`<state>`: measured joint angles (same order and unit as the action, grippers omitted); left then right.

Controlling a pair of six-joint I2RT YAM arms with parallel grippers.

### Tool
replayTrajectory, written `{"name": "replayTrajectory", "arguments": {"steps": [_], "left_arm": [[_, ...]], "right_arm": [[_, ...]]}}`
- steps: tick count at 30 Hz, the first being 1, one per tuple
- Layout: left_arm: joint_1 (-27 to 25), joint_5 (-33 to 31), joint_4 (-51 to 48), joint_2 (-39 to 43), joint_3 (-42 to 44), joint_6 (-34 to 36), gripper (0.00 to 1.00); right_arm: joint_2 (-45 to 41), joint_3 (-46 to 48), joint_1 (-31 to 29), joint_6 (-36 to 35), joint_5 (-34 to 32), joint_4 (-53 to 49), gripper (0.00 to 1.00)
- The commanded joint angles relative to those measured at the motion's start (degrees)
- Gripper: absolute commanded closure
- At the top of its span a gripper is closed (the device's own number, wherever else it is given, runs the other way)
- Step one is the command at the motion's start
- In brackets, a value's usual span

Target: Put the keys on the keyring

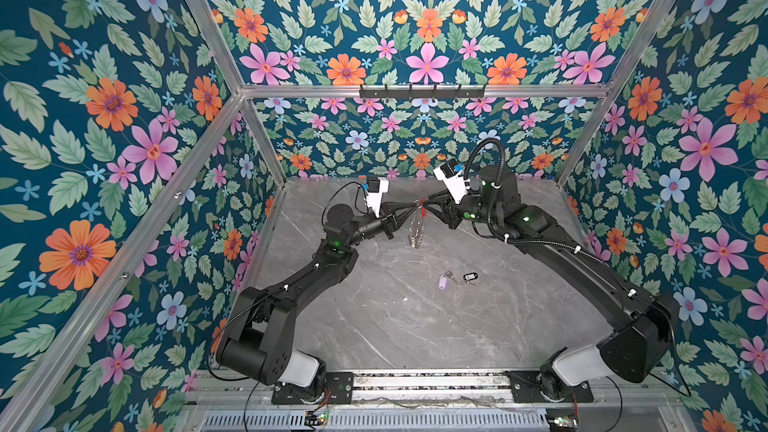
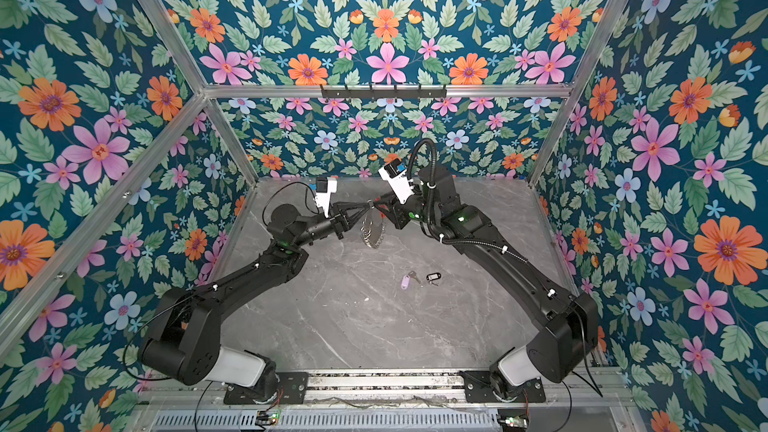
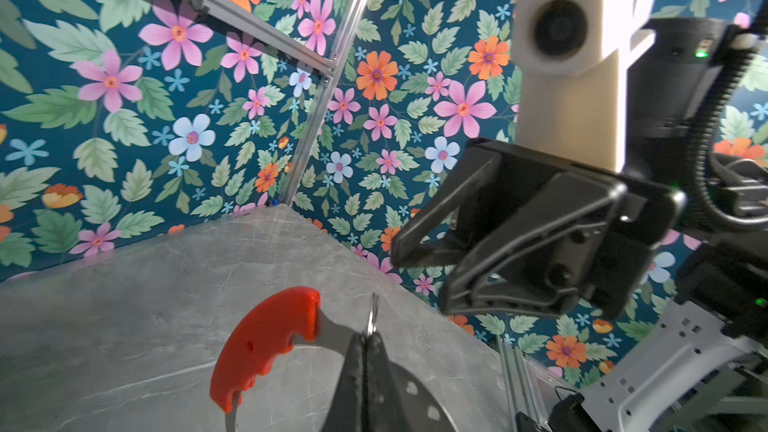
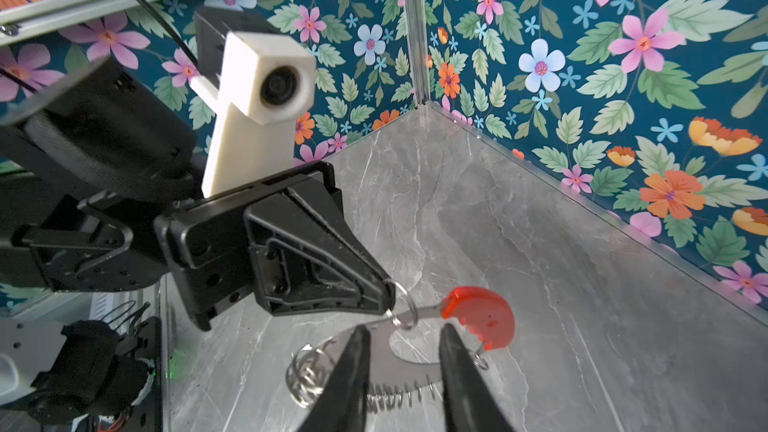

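Note:
The keyring (image 1: 417,228) hangs in the air over the back of the table, with its red section (image 4: 478,317) uppermost and its row of small silver rings (image 4: 390,398) dangling below. My left gripper (image 3: 365,336) is shut on one small silver ring (image 3: 372,317) of the keyring, beside the red section (image 3: 266,342). My right gripper (image 4: 403,332) faces it with its fingers apart on either side of the metal loop, gripping nothing. Both keys lie on the table nearer the front: one has a lilac tag (image 1: 444,281), one a black-framed tag (image 1: 470,277). Both top views show them, the lilac tag (image 2: 405,281) left of the black one (image 2: 433,276).
The grey marble table (image 1: 374,326) is walled in by floral panels on aluminium posts. A black hook rack (image 1: 422,92) is fixed to the back rail. The two grippers meet tip to tip (image 2: 372,204) above the back middle.

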<state>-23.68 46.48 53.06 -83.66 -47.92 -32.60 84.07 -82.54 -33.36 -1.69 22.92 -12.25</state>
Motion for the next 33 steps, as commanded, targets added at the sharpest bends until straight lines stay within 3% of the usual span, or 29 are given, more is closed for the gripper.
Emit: {"name": "replayTrajectory", "arguments": {"steps": [1,5,10,17,22,29,33], "left_arm": [[-0.16,-3.79,2.14,0.26,0.11,-1.1,1.0],[-0.53,-8.1,1.34,-0.01,0.63,-2.64,1.0],[-1.57,-11.13,-2.56,-1.27,-0.98,-1.78,1.0],[-5.85,-18.37,-2.8,-0.53,1.2,2.79,1.0],[-7.07,-23.01,-2.16,0.15,3.1,2.78,1.0],[-8.4,-28.75,-3.4,0.64,3.14,3.86,1.0],[-8.4,-29.82,-12.61,-0.94,-2.84,5.01,1.0]], "right_arm": [[-1.95,1.96,-0.11,2.09,-2.44,4.01,0.57],[-6.2,7.95,-0.08,5.38,-7.8,8.28,0.52],[-15.1,21.59,-0.1,13.78,-20.23,15.4,0.51],[-24.37,37.33,-0.04,26.22,-34.42,14.53,0.51],[-27.43,41.06,-0.03,27.03,-35.15,10.04,0.51],[-30.84,44.09,0.06,22.21,-35.91,5.05,0.53],[-31.25,43.03,0.24,24.92,-35.59,-0.72,0.52]]}}
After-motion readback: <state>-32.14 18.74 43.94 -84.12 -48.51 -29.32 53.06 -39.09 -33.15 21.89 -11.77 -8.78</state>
